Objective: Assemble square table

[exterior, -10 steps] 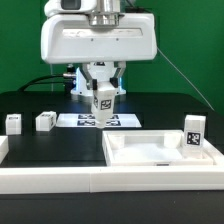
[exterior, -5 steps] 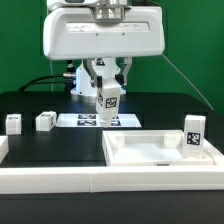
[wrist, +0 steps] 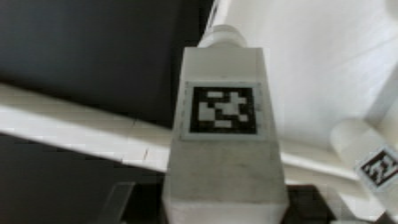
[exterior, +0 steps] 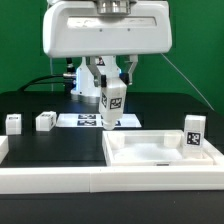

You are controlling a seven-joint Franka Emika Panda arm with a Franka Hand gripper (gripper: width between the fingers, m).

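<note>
My gripper (exterior: 110,90) is shut on a white block leg (exterior: 111,104) with a black-and-white tag and holds it upright above the table. The leg hangs just behind the far left corner of the square table top (exterior: 150,153), a white tray with a raised rim at the exterior view's right. A second leg (exterior: 193,133) stands upright at the tray's right side. In the wrist view the held leg (wrist: 222,120) fills the middle, with my gripper (wrist: 226,205) pressing dark pads against both its sides. The tray rim (wrist: 80,118) and the other leg (wrist: 374,157) lie beyond it.
Two more white legs (exterior: 13,123) (exterior: 45,121) lie on the black table at the exterior view's left. The marker board (exterior: 88,120) lies flat behind the held leg. Long white border rails (exterior: 60,181) run along the front edge.
My gripper has carried the leg a little toward the exterior view's right, closer to the tray's corner. The grip has stayed the same.
</note>
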